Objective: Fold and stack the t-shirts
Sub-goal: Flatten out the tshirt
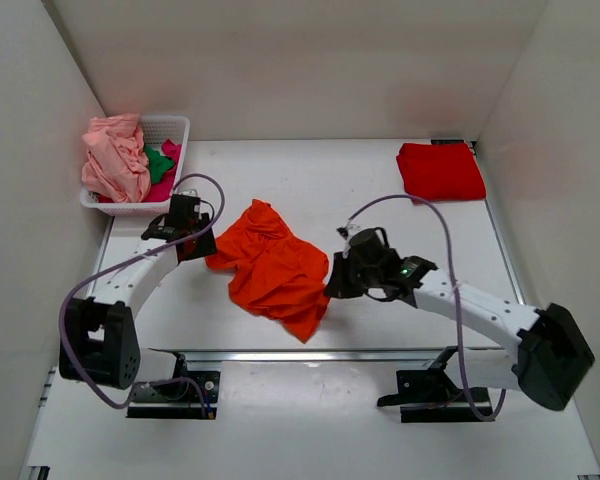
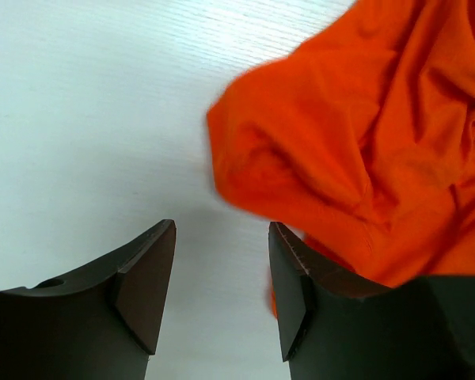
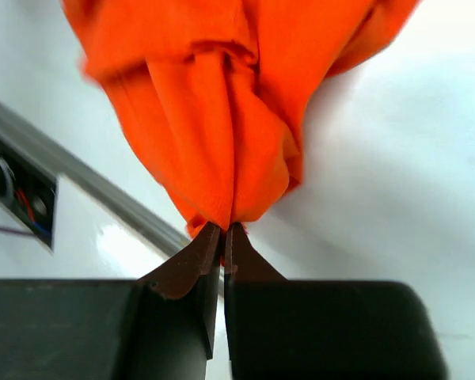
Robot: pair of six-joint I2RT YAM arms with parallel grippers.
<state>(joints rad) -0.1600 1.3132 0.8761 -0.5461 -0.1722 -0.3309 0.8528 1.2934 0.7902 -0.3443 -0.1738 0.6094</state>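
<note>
pinching a bunched edge of the orange shirt, my right gripper is closed tight, and the cloth gathers into folds that fan out ahead of its fingertips. my left gripper stands open with nothing between its fingers, only bare desk. the shirt's other edge lies just ahead and to the right of it. one lobe of cloth comes close by the right finger, and i cannot tell from the wrist view whether it touches.

so the shirt sits between my two grippers, a crumpled heap whose long axis runs slantwise from the far side by the left gripper to the near side by the right gripper. the right one has its end in hand. the free end is nearest my left, and the right cannot go for it while it holds.

i judge the next move turns on that. the left gripper needs to go forward and rightward onto that lobe and close on it, so the two can draw apart along the slant and spread the shirt flat for folding. the risk is catching a doubled fold rather than a hem.

a red shirt lies folded far beyond my right gripper, well apart. a pink shirt spills over the basket just beyond my left gripper.
</note>
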